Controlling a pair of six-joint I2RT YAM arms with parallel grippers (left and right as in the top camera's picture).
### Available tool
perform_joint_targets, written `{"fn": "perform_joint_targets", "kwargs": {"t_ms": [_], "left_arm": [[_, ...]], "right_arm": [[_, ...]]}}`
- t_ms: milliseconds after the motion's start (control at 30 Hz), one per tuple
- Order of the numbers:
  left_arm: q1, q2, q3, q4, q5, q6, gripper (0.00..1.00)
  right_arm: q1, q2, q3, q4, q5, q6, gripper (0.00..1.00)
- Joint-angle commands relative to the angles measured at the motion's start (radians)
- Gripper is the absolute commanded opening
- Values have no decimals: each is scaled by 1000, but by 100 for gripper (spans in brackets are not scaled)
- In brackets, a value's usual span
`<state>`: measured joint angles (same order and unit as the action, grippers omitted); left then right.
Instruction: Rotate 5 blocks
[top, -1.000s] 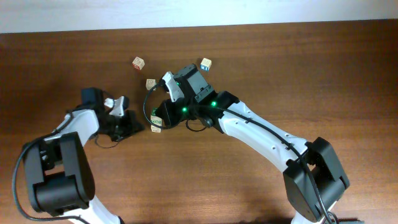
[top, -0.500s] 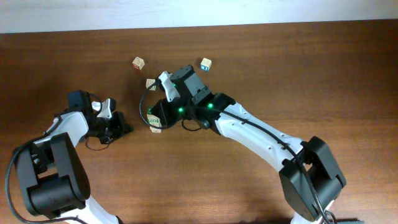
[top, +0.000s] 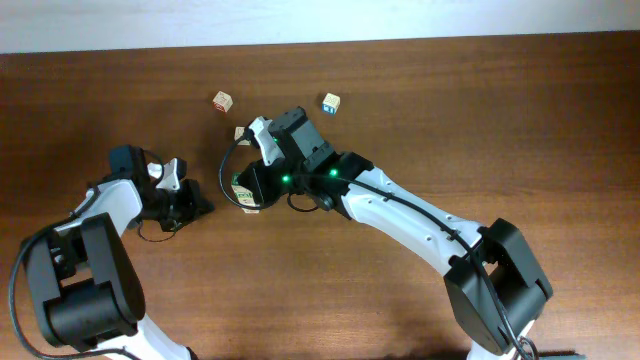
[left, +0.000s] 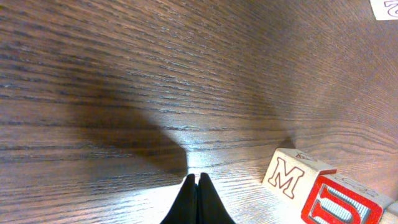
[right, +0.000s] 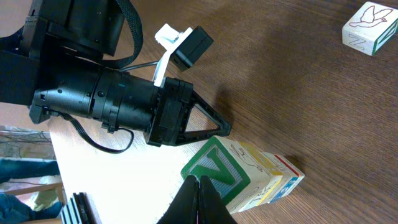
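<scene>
A stack of blocks stands at the table's middle left; a green-lettered block (top: 243, 184) and a tan one (top: 250, 207) show overhead. My right gripper (top: 252, 186) is shut, its tips (right: 198, 184) against the green-framed N block (right: 219, 167), with more blocks (right: 273, 180) stacked under it. My left gripper (top: 203, 207) is shut and empty (left: 198, 188), low over the wood just left of an M block (left: 291, 174) and a red-framed block (left: 343, 204). A red-faced block (top: 222, 101) sits farther back. Another tan block (top: 241, 133) is partly hidden by the right wrist.
A blue-faced cube (top: 331, 103) stands at the back, right of the right wrist. A cube with a Z and a bird drawing (right: 371, 28) lies apart from the stack. The left arm's body (right: 124, 99) is close beside the stack.
The left arm has pulled back to the left, away from the stack, then stopped. The right gripper has crept slightly left, still at the green block.
</scene>
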<state>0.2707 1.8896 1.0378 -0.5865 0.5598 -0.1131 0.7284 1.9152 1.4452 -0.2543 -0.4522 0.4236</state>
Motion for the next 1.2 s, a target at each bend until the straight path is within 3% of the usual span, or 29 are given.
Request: {"fn": "perform_joint_targets", "kwargs": {"t_ms": [0, 667, 767, 833, 867, 900, 933, 1067, 1133, 1167], "left_arm": [[3, -7, -1, -2, -8, 10, 0], [3, -7, -1, -1, -12, 10, 0], [3, -7, -1, -2, -12, 10, 0], [3, -9, 8, -6, -11, 10, 0], [3, -20, 33, -31, -11, 10, 6], [3, -41, 62, -59, -11, 28, 13], [3, -79, 98, -99, -13, 63, 26], [3, -302, 179, -186, -136, 91, 58], [3, -425, 179, -186, -138, 140, 74], [3, -489, 179, -185, -140, 166, 100]], "right_arm": [[5, 36, 14, -27, 42, 3, 4], [5, 6, 93, -82, 34, -24, 5], [3, -26, 176, -141, 39, -70, 5], [-10, -73, 297, -263, 63, -143, 17], [-30, -106, 381, -361, 96, -177, 37], [-49, -131, 435, -427, 113, -198, 49], [-81, -167, 496, -514, 139, -211, 62], [-237, -325, 590, -761, 250, -211, 83], [-304, -401, 590, -876, 343, -211, 86], [-336, -437, 590, -941, 402, -211, 88]]}}
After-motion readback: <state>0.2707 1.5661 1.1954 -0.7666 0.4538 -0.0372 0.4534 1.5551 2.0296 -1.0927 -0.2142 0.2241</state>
